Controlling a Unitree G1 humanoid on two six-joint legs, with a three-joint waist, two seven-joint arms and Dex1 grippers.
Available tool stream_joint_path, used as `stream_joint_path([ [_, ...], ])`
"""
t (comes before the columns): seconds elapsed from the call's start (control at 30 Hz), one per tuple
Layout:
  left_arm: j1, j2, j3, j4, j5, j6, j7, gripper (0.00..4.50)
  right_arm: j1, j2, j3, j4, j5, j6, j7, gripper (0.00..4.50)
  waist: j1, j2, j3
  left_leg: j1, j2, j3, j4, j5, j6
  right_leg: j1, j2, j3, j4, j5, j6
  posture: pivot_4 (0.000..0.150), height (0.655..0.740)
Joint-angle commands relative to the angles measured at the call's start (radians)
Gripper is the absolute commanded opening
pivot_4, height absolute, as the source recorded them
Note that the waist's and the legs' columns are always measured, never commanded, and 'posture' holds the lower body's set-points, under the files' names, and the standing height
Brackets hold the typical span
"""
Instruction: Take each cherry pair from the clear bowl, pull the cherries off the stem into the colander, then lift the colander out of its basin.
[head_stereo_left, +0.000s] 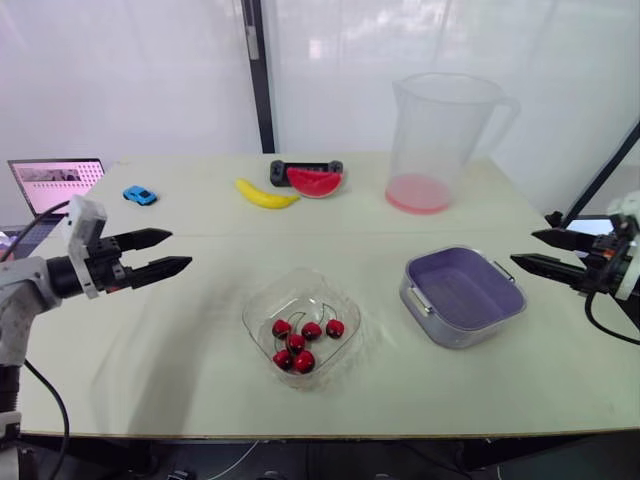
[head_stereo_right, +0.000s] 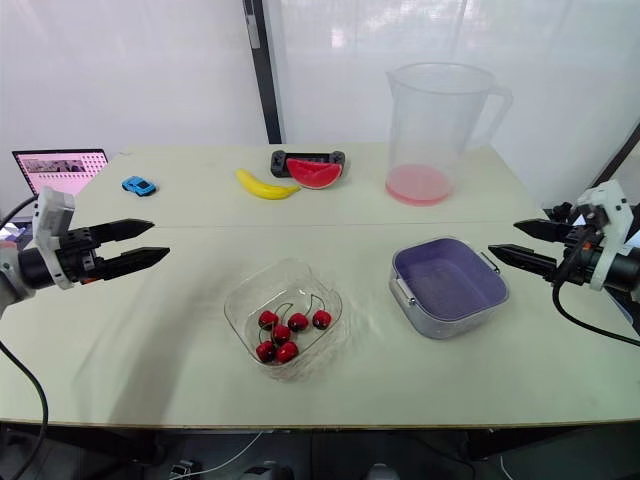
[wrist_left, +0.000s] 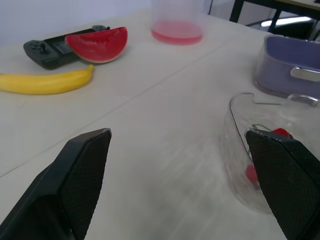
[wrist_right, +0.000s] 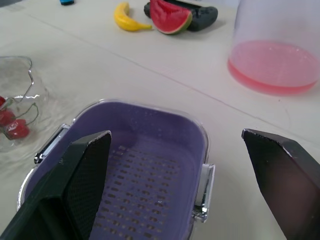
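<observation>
A clear bowl (head_stereo_left: 258, 312) sits at the table's front middle, holding several red cherries (head_stereo_left: 303, 342) joined in pairs by green stems. To its right stands a purple colander (head_stereo_left: 465, 285) inside a clear basin (head_stereo_left: 455, 333) with metal handles; the colander holds nothing. My left gripper (head_stereo_left: 168, 252) hovers open above the table, well left of the bowl, fingers pointing right. My right gripper (head_stereo_left: 528, 251) hovers open just right of the colander, fingers pointing left. In the right wrist view the colander (wrist_right: 135, 165) lies directly ahead of the open fingers (wrist_right: 82, 165).
A tall clear jug (head_stereo_left: 440, 140) with a pink bottom stands at the back right. A banana (head_stereo_left: 264, 195), a watermelon slice (head_stereo_left: 314, 180) and a black game controller (head_stereo_left: 280, 170) lie at the back middle. A blue toy car (head_stereo_left: 140, 195) and a laptop (head_stereo_left: 55, 182) are at the left.
</observation>
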Motion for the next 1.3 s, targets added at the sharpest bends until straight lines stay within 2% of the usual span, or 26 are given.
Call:
stream_joint_path([
  [0.03, 0.061, 0.013, 0.035, -0.111, -0.04, 0.001, -0.033, 4.5, -0.042, -0.005, 0.024, -0.183, 0.072, 0.132, -0.049, 4.48, -0.001, 0.0, 0.0, 0.0, 0.0, -0.001, 0.0, 0.0, 0.0, 0.0, 0.0, 0.0, 0.0, 0.0, 0.0, 0.15, 0.74],
  [0.2, 0.232, 0.008, 0.105, -0.243, -0.131, 0.095, -0.043, 4.5, -0.071, 0.058, 0.141, -0.537, 0.162, 0.266, -0.151, 4.48, -0.005, 0.0, 0.0, 0.0, 0.004, -0.001, -0.002, 0.0, 0.0, -0.001, 0.001, 0.001, 0.0, 0.0, 0.0, 0.15, 0.74],
  [0.33, 0.334, -0.023, 0.152, -0.339, -0.162, 0.096, -0.005, 4.5, -0.199, 0.126, 0.273, -0.649, 0.194, 0.37, -0.235, 4.48, 0.003, 0.0, 0.0, 0.0, 0.004, -0.001, 0.0, 0.0, 0.0, 0.0, 0.0, 0.001, -0.001, 0.0, 0.0, 0.15, 0.74],
  [0.4, 0.371, -0.04, 0.169, -0.376, -0.171, 0.094, 0.012, 4.5, -0.286, 0.161, 0.357, -0.67, 0.21, 0.445, -0.26, 4.48, 0.007, 0.0, 0.0, 0.0, 0.004, -0.001, 0.0, 0.0, 0.0, 0.0, 0.0, 0.001, -0.001, 0.0, 0.0, 0.15, 0.74],
  [0.6, 0.424, -0.084, 0.178, -0.453, -0.178, 0.067, 0.06, 4.5, -0.553, 0.242, 0.686, -0.608, 0.062, 0.574, -0.306, 4.48, 0.002, -0.001, -0.001, 0.0, 0.004, -0.002, 0.0, 0.0, 0.0, 0.0, 0.0, 0.001, -0.002, 0.0, 0.0, 0.15, 0.74],
  [0.8, 0.444, -0.104, 0.152, -0.485, -0.134, 0.009, 0.083, 4.5, -0.682, 0.359, 0.89, -0.59, -0.047, 0.679, -0.377, 4.48, 0.0, -0.001, -0.001, 0.0, 0.004, -0.002, -0.001, 0.0, 0.0, -0.001, 0.0, 0.001, -0.001, 0.0, 0.0, 0.15, 0.74],
  [0.9, 0.458, -0.112, 0.145, -0.498, -0.133, 0.003, 0.093, 4.5, -0.698, 0.437, 0.912, -0.593, -0.052, 0.721, -0.403, 3.71, 0.0, -0.001, -0.001, 0.0, 0.004, -0.002, -0.001, 0.0, 0.0, -0.002, 0.0, 0.001, -0.001, 0.0, 0.0, 0.15, 0.74],
  [1.0, 0.465, -0.118, 0.137, -0.504, -0.129, -0.003, 0.101, 4.5, -0.697, 0.485, 0.95, -0.589, -0.071, 0.72, -0.41, 2.32, 0.001, -0.001, -0.001, 0.0, 0.003, -0.002, -0.001, 0.0, 0.0, -0.002, 0.0, 0.001, 0.0, 0.0, 0.0, 0.15, 0.74],
  [1.13, 0.465, -0.119, 0.126, -0.508, -0.128, -0.01, 0.115, 4.5, -0.698, 0.505, 1.057, -0.563, -0.126, 0.729, -0.427, 2.32, 0.001, -0.001, -0.001, 0.0, 0.001, -0.002, -0.001, 0.0, 0.0, -0.002, 0.0, 0.001, 0.0, 0.0, 0.0, 0.15, 0.74],
  [1.3, 0.471, -0.119, 0.123, -0.518, -0.125, -0.016, 0.131, 4.5, -0.712, 0.54, 1.119, -0.517, -0.177, 0.721, -0.439, 2.32, -0.003, -0.001, -0.001, 0.0, 0.001, -0.002, -0.001, 0.0, 0.0, -0.004, 0.0, 0.001, 0.001, 0.0, 0.0, 0.15, 0.74],
])
